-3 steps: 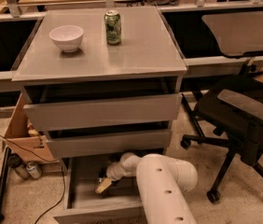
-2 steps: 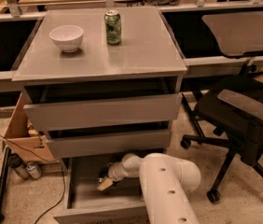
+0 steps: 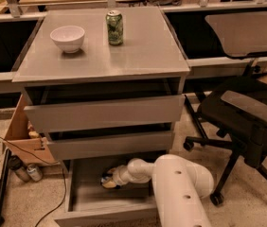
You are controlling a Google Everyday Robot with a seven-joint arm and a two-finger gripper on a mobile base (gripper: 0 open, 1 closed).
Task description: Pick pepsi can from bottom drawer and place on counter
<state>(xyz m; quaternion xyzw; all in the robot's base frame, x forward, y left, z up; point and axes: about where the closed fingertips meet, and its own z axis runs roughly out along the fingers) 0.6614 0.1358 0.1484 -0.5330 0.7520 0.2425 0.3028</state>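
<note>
Grey bottom drawer (image 3: 88, 196) is pulled open so our gripper (image 3: 109, 181) can reach down inside, right at the dark pepsi can (image 3: 106, 176). We cannot tell if it grips yet. The table (image 3: 138, 51) on top has room for it.

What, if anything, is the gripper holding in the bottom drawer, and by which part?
It cannot be told. The gripper is down inside the bottom drawer, right at what may be the pepsi can, but no hold is visible.
</note>
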